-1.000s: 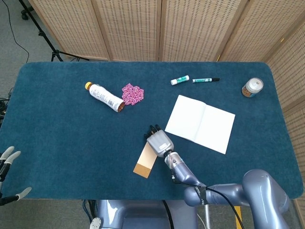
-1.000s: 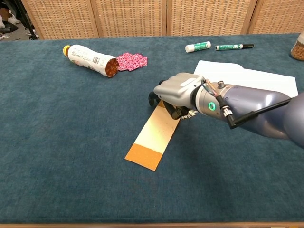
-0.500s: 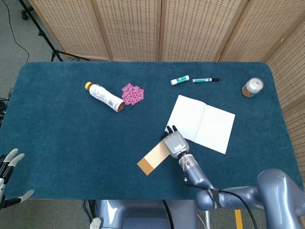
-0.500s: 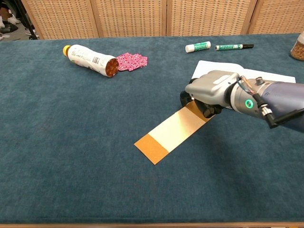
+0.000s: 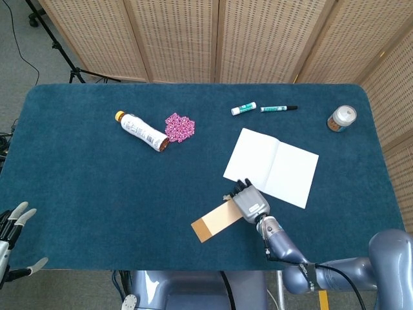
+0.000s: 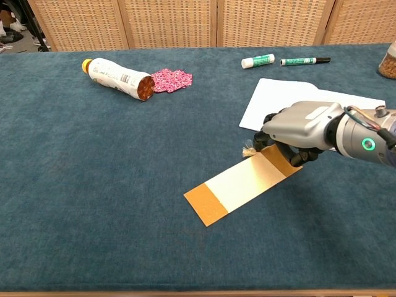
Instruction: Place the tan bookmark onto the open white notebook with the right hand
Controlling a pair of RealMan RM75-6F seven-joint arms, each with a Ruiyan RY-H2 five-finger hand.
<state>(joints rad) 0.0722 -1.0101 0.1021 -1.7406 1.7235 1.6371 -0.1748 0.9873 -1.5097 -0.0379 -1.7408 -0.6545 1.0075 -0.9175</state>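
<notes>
Tan bookmark (image 6: 241, 184) lies slanted on the table (image 5: 77, 174) nr the front edge, far end under the right hand (image 6: 297, 133), which pinches it w/ fingers curled over, tassel poking out. Bookmark sits just beside the open white notebook's (image 5: 271, 166) front-left corner, not on it. Left hand (image 5: 13, 223) hangs off the front-left corner, fingers spread, holding nothing. Twd the back edge: glue stick (image 5: 243, 108), marker (image 5: 279, 108), jar (image 5: 341, 118); back-left, bottle (image 5: 142, 131) touching pink scrubber (image 5: 179, 126).

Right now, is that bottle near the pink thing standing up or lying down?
Lying down. The bottle rests on its side on the table, orange cap pointing away from the pink thing.
</notes>
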